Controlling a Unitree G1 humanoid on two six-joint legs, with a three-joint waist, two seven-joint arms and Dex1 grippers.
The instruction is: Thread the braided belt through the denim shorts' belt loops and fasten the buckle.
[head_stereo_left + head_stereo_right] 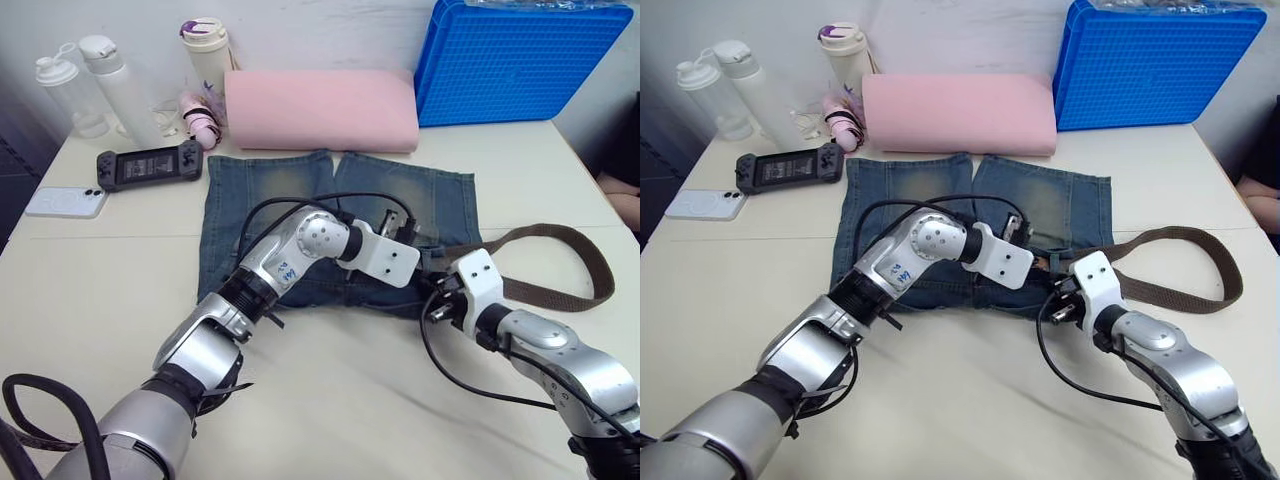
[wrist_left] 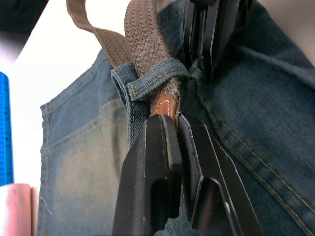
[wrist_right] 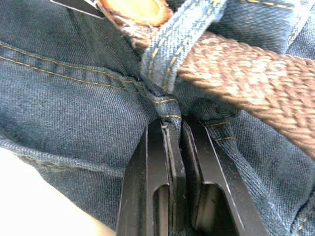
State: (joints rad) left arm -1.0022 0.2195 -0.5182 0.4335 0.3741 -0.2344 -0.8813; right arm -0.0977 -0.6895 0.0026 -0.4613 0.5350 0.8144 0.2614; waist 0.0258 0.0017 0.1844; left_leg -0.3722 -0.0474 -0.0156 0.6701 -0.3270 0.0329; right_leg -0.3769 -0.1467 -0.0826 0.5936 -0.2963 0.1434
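Left wrist view: my left gripper (image 2: pixel 173 123) is pinched on the tan leather tip of the braided belt (image 2: pixel 145 39), whose coarse woven strap passes under 1 of the belt loops (image 2: pixel 156 81), a narrow yellow-stitched denim strip. My right gripper (image 3: pixel 172 128) is clamped on a waistband fold of the denim shorts (image 1: pixel 270 195), faded blue twill lying flat mid-table. The belt's free length curves off to the right; I can read no writing.

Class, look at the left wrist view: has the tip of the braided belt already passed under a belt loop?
Yes. The braided belt runs under a denim belt loop, and its tan leather tip emerges beyond it at the left pincer.
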